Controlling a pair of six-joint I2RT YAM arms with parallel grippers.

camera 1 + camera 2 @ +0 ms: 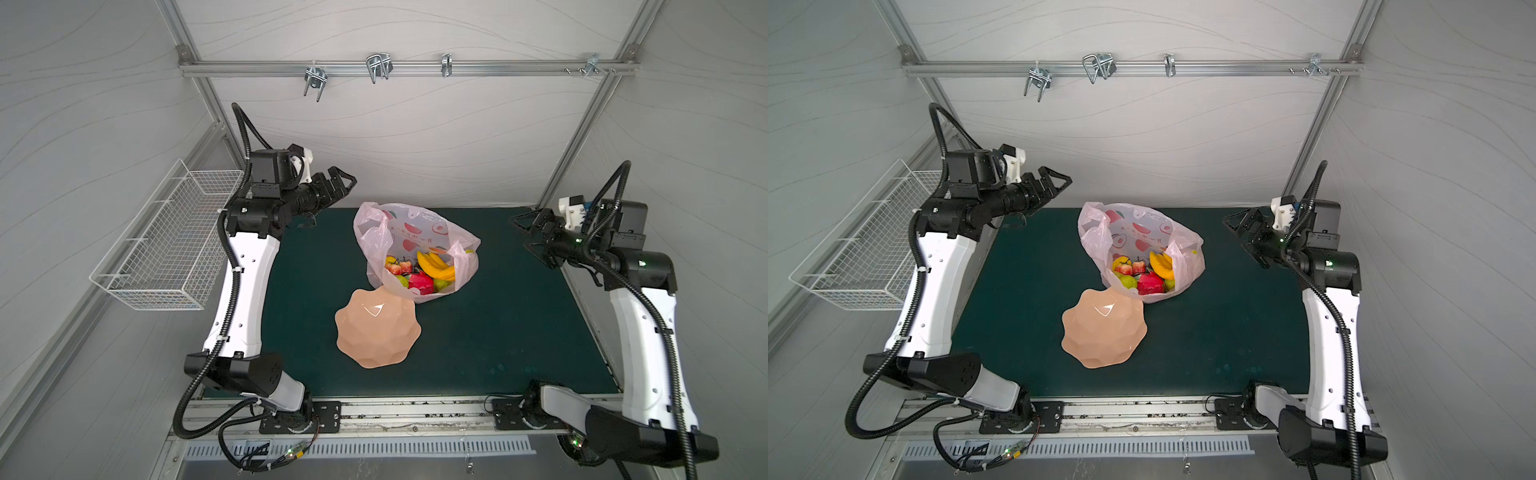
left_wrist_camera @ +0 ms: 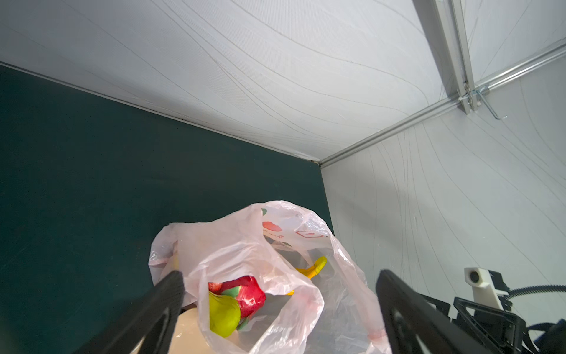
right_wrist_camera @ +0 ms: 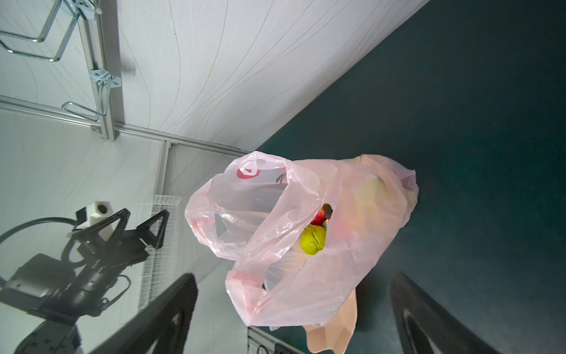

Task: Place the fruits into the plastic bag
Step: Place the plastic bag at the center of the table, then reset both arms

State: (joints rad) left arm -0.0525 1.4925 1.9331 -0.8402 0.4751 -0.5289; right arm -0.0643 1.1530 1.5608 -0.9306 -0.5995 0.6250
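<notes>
Plate [image 1: 376, 332] bare, fruits [image 1: 419, 272] seemingly all in plastic bag [image 1: 415, 224]; left gripper [image 1: 344, 179] and right gripper [image 1: 524, 232], jaws apart and empty, need only retreat.

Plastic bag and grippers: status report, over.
Left gripper open, right gripper open, both holding nothing. Fruits inside plastic bag, mouth open; none on plate. Nothing obstructing.

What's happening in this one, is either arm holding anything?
Nothing is held. The left gripper and right gripper hang open at either side of the green mat, clear of everything. The plastic bag sits mid-mat, mouth open, with the fruits inside, the banana bunch and dragon fruit in plain sight. The peach plate in front of it is empty, and the bag's edge laps over its rim.
</notes>
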